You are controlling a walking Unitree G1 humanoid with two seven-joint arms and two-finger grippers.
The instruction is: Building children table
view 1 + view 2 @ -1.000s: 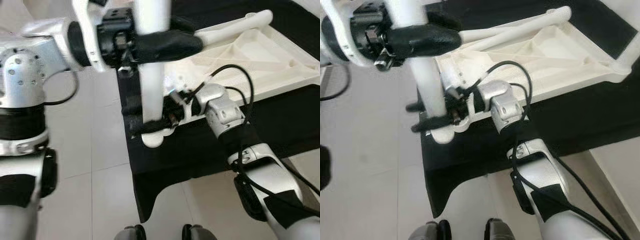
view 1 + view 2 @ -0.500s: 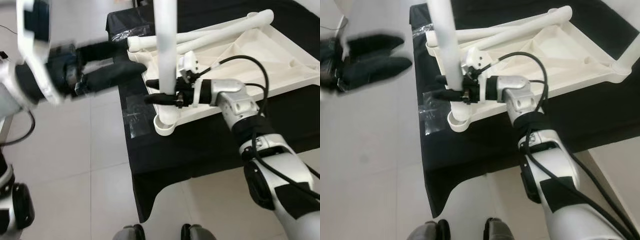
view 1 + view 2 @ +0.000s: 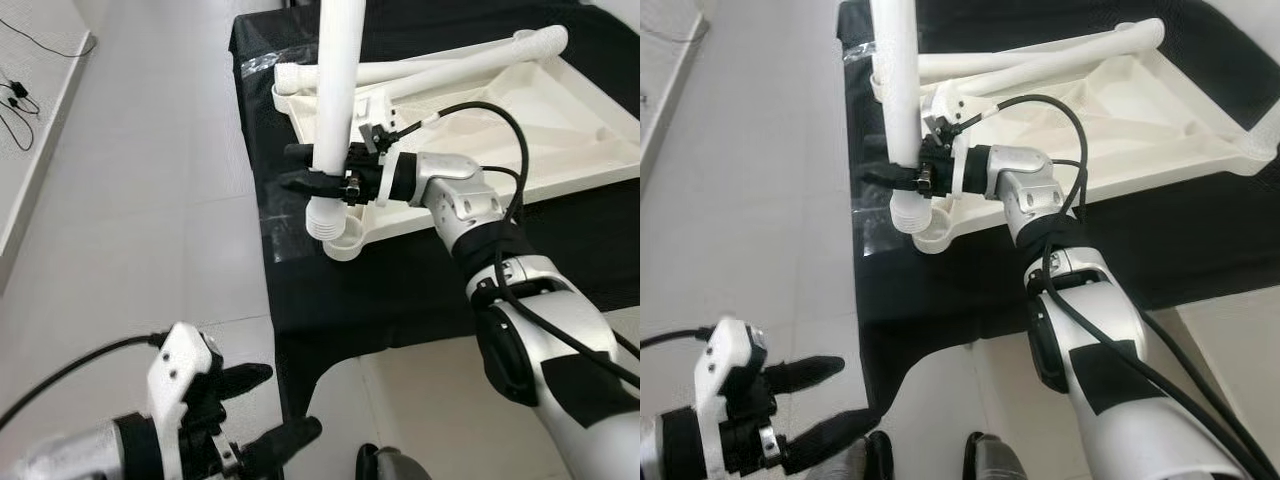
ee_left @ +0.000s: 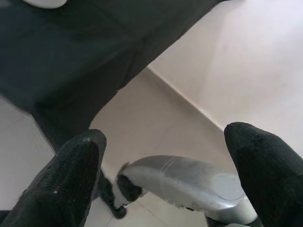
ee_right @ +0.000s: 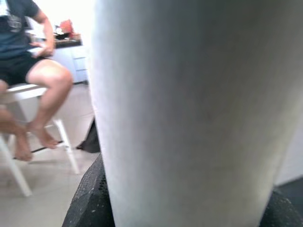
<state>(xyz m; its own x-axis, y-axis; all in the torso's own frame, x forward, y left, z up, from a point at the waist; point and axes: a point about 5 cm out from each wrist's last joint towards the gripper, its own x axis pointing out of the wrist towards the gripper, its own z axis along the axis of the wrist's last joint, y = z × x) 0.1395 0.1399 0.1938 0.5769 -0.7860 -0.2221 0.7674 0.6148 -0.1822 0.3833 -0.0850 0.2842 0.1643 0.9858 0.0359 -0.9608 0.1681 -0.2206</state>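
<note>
A white table leg stands upright with its ribbed lower end just above the corner socket of the upturned white tabletop. My right gripper is shut on the leg, a little above that end. In the right wrist view the leg sits between the black fingers. Two more white legs lie across the tabletop. My left gripper hangs low over the floor, open and holding nothing. In the left wrist view its fingertips are spread wide.
A black cloth covers the low table under the tabletop, its edge just right of my left gripper. Grey tiled floor lies to the left. My own foot is below the left gripper. A person sits on a white chair beyond the leg.
My left gripper has let go of the leg and dropped to low by the floor. The right gripper still holds the leg upright at the socket. The camera has hardly shifted.
</note>
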